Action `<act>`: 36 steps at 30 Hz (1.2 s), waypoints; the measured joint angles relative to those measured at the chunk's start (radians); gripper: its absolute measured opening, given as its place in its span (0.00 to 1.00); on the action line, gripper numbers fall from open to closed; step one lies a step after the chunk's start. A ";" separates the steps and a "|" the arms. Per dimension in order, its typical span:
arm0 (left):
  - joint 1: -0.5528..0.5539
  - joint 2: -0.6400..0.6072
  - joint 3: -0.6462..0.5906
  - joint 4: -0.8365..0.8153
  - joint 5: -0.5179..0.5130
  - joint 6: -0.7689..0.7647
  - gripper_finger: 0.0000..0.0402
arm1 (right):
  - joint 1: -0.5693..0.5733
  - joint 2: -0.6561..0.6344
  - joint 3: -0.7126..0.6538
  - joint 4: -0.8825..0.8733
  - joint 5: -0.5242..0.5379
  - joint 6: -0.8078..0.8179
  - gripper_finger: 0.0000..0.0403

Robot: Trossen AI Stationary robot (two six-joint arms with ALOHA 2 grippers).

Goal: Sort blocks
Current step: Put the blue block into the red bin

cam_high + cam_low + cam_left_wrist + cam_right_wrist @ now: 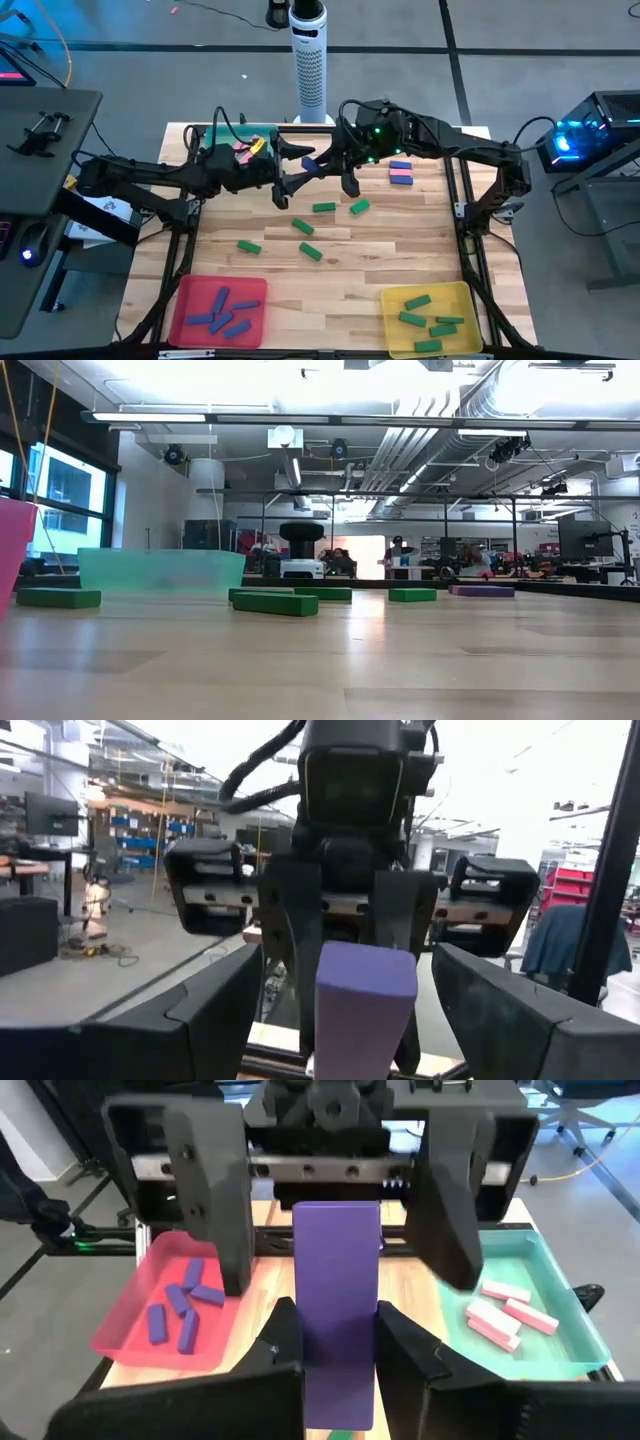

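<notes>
A blue block (308, 165) hangs in the air over the far middle of the table, held by my right gripper (340, 1342), which reaches in from the right (326, 166). Facing it from the left is my left gripper (288, 172), open. Its two fingers (212, 1200) stand on either side of the block's free end (338, 1220) without touching it. In the left wrist view the block (365, 995) shows between my own spread fingers. Other blocks lie flat on the wood or in trays. The low view shows no gripper. My right gripper pinches the blue block between its two fingers (282, 1348) at the end nearest the wrist (338, 1380). The fingers come about level from the table's right and lie along the block. It is lifted clear, and its other end sticks out toward the left gripper.
Several green blocks (323, 207) lie loose mid-table, with two blue blocks and a pink one (400, 172) at far right. The teal tray (212, 135) at far left holds pink blocks, the red tray (190, 290) near left holds blue ones, and the yellow tray (392, 300) near right holds green ones.
</notes>
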 joint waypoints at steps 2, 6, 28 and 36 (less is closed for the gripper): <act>0.000 0.000 0.000 -0.006 0.000 -0.007 0.70 | 0.001 0.000 0.000 0.003 -0.002 0.000 0.10; 0.000 0.000 0.000 -0.015 -0.001 -0.007 0.69 | 0.002 0.000 0.001 0.025 -0.010 -0.001 0.10; 0.000 -0.001 0.000 -0.016 0.058 0.010 0.19 | 0.002 -0.003 0.002 0.012 -0.021 0.001 0.21; 0.000 0.000 -0.001 -0.019 0.060 0.010 0.19 | -0.008 -0.008 0.003 -0.018 -0.021 0.039 0.34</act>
